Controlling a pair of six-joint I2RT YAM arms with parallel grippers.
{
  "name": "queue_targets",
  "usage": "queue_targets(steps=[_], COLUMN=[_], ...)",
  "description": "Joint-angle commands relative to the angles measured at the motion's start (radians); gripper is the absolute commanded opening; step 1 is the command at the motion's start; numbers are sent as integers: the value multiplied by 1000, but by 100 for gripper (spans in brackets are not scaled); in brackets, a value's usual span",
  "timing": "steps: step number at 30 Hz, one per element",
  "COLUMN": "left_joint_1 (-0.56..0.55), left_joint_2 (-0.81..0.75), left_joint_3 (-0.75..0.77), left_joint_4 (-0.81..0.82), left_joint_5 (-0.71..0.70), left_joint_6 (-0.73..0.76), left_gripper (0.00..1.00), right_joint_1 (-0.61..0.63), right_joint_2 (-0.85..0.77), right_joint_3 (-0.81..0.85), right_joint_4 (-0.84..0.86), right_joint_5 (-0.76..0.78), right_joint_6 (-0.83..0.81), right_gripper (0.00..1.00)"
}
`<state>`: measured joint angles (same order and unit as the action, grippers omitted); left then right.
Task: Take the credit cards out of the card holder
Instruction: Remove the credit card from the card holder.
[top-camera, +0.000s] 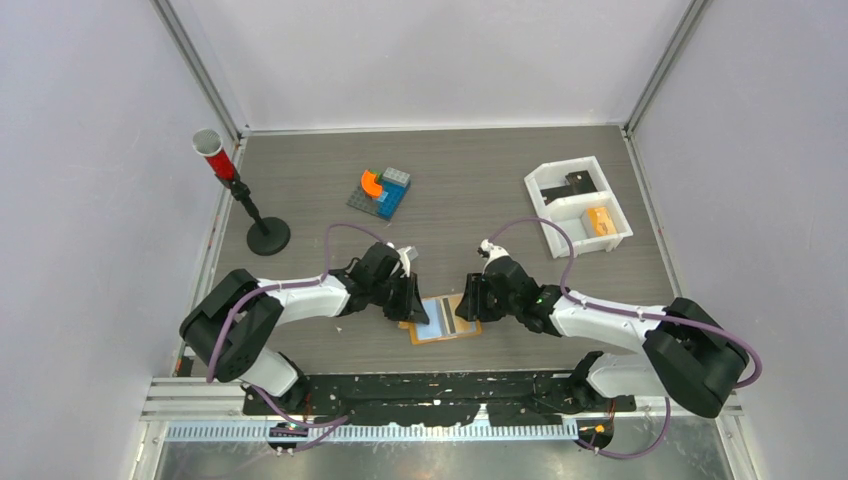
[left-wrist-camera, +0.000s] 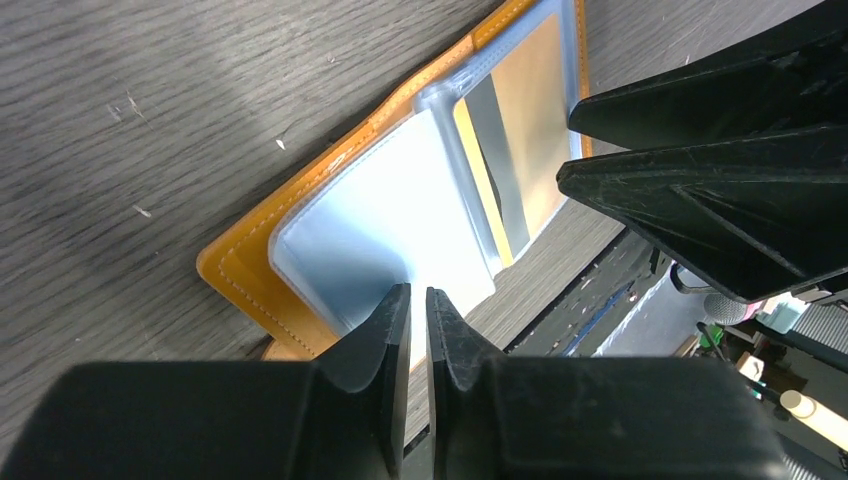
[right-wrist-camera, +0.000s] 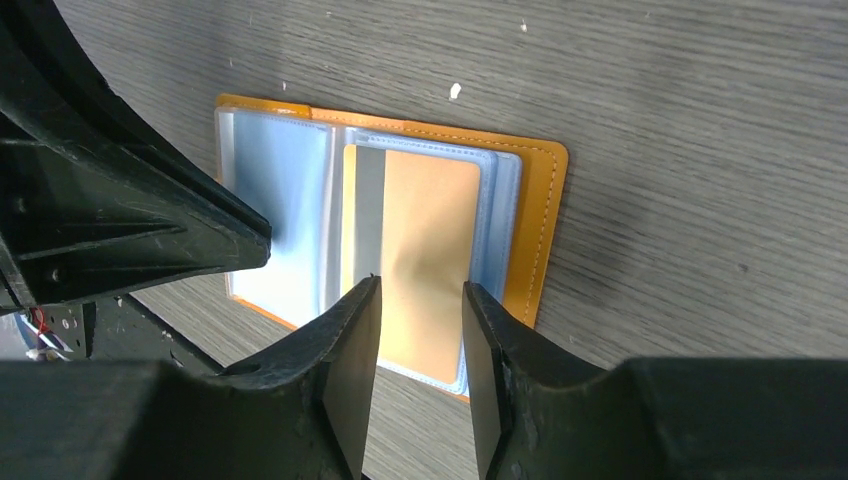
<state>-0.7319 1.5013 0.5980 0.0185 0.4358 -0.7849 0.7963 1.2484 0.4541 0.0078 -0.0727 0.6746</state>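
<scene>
— Tan-orange leather lies open under both our claws: the card holder (right-wrist-camera: 540, 230). Which step are we on?
— Extraction, barely begun. Our left gripper (left-wrist-camera: 418, 320), nearly closed, seems to pinch the pale sleeve (left-wrist-camera: 360, 230) by its edge. Our right gripper (right-wrist-camera: 420, 300) hangs half open and empty. One of the credit cards (right-wrist-camera: 370, 210) shows just ahead of its tips.
— Next?
— We likely catch that card's edge and draw it out.

No legible writing anywhere, it seems
</scene>
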Motion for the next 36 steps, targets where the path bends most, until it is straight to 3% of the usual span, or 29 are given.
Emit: queue_targets(steps=[1, 11, 24, 36], left_joint_1=[-3, -3, -10, -13], left_joint_2=[2, -55, 16, 82], left_joint_3=[1, 36, -4, -44], left_joint_4=[21, 73, 304, 366], left_joint_5=[-22, 1, 14, -59], left_joint_6=[29, -27, -141, -180], left_gripper=[13, 18, 17, 17], right_joint_1=[-5, -5, -6, -11], right_joint_2=[22, 24, 14, -12], right_joint_3=[8, -19, -34, -45], right_joint_4=[31, 8, 20, 19], right_joint_5=[8, 40, 40, 40], right_joint_6=[-22, -7, -2, 0], right_gripper=[42, 28, 27, 27])
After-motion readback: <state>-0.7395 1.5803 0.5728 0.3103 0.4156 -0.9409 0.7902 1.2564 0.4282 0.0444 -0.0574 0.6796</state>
